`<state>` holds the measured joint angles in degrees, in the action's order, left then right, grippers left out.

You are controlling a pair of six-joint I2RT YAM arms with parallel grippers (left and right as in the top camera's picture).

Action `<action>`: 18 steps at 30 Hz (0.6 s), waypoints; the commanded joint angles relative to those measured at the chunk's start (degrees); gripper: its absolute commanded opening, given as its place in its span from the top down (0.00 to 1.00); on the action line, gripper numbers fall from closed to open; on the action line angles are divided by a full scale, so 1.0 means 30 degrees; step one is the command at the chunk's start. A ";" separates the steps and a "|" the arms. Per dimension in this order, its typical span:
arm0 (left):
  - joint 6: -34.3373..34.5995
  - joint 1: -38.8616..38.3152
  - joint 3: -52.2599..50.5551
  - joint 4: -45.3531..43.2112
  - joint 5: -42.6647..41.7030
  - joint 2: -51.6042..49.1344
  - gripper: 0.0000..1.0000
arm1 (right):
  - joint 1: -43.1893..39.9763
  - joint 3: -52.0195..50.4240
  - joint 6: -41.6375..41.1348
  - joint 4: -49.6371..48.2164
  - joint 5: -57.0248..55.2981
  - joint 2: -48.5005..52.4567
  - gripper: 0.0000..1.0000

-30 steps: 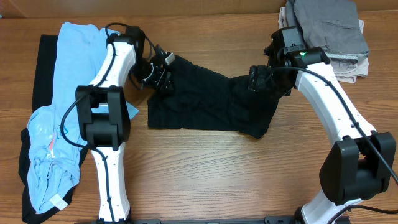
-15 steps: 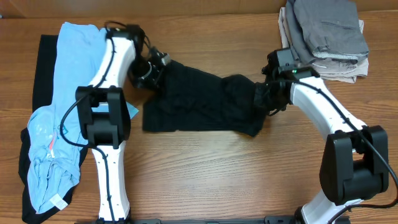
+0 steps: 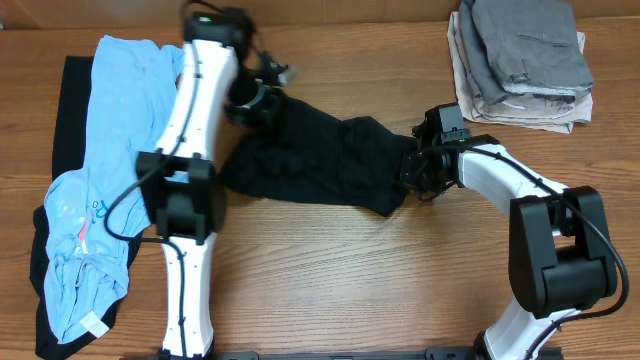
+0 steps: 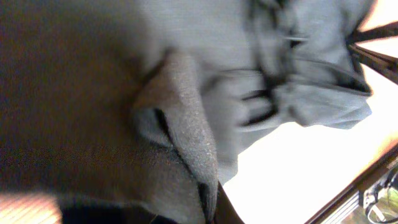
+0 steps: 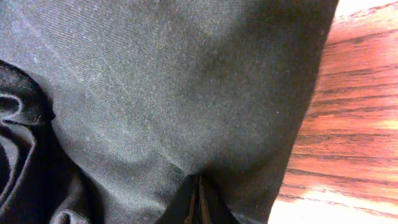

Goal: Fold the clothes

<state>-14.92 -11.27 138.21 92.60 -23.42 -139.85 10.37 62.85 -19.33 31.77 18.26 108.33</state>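
Note:
A black garment (image 3: 320, 160) lies crumpled across the middle of the wooden table. My left gripper (image 3: 262, 98) is shut on its back left corner, which is raised off the table. In the left wrist view the blurred dark cloth (image 4: 93, 124) fills most of the frame, and a fold of it is pinched at the left gripper (image 4: 208, 208). My right gripper (image 3: 412, 172) is shut on the garment's right end, low on the table. The right wrist view shows black weave (image 5: 155, 81) drawn into the closed right gripper (image 5: 198, 208).
A stack of folded grey and beige clothes (image 3: 525, 55) sits at the back right corner. At the left lies a light-blue garment (image 3: 110, 150) on top of a black one (image 3: 70, 100). Bare wood (image 5: 360, 124) shows right of the held cloth.
Both grippers have closed on the black garment. The left one rose toward the back with its corner. The right one slid forward and left, bunching the cloth inward.

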 commanded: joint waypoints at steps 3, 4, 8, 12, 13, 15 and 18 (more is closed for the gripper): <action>0.2251 -0.3249 0.1392 -0.0576 -0.0138 0.0663 0.96 | 0.0000 -0.0189 -0.0153 -0.0058 0.0597 0.0372 0.96; 0.2783 -0.3847 0.1486 -0.0933 -0.0197 0.0663 0.96 | 0.0000 -0.0189 -0.0153 -0.0066 0.0597 0.0372 0.96; 0.4160 -0.6186 0.1486 -0.2404 -0.0182 0.0663 0.96 | 0.0000 -0.0189 -0.0153 -0.0058 0.0597 0.0372 0.96; 0.5202 -0.7796 0.1486 -0.3774 0.0430 0.0663 0.96 | 0.0000 -0.0189 -0.0153 -0.0058 0.0597 0.0372 0.96; 0.5661 -0.8036 0.1486 -0.4095 0.0809 0.0663 0.96 | 0.0000 -0.0189 -0.0160 -0.0058 0.0597 0.0372 0.96; 0.6564 -0.8415 0.1486 -0.4787 0.1370 0.0663 0.96 | -0.0007 -0.0189 -0.0175 -0.0058 0.0597 0.0372 0.96; 0.7242 -0.8561 0.1486 -0.5435 0.1290 0.0663 0.86 | -0.0080 -0.0168 -0.0248 -0.0080 0.0605 0.0357 0.96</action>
<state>1.67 -37.23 141.16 77.84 -20.80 -139.85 10.37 62.85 -19.55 31.75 19.25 108.40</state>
